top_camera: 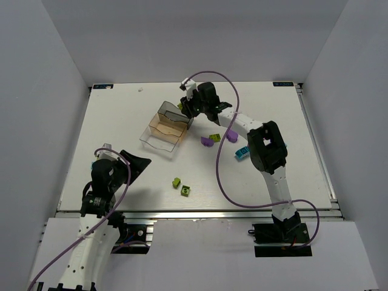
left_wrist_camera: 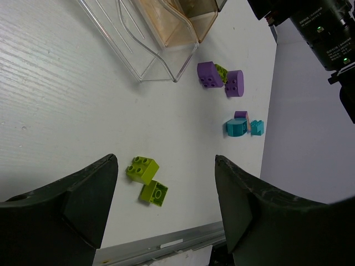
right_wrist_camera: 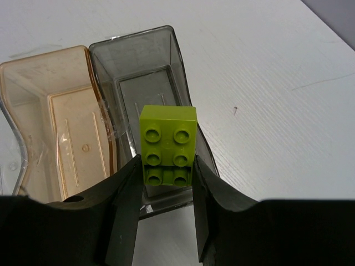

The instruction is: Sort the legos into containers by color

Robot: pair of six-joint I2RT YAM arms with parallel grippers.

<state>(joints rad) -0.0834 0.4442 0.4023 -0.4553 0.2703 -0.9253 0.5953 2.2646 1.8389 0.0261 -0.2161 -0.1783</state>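
My right gripper (right_wrist_camera: pixel 166 170) is shut on a lime green lego (right_wrist_camera: pixel 168 145) and holds it over the near end of the smoky grey container (right_wrist_camera: pixel 138 72), next to the orange-tinted one (right_wrist_camera: pixel 55 122). In the top view the right gripper (top_camera: pixel 187 112) is at the trays' right end. My left gripper (left_wrist_camera: pixel 165 160) is open and empty, hovering near two lime legos (left_wrist_camera: pixel 142 168) (left_wrist_camera: pixel 155 192) by the front edge. Two purple legos (left_wrist_camera: pixel 209 74) (left_wrist_camera: pixel 234 83) with a lime one between them, and cyan legos (left_wrist_camera: pixel 237 127), lie loose right of the clear container (left_wrist_camera: pixel 138 44).
The three trays adjoin in a diagonal row left of centre (top_camera: pixel 163 130). The table's metal front edge (left_wrist_camera: pixel 166 244) is just below the two lime legos. The right arm (top_camera: pixel 267 145) stretches over the loose purple and cyan legos. Grey walls enclose the table.
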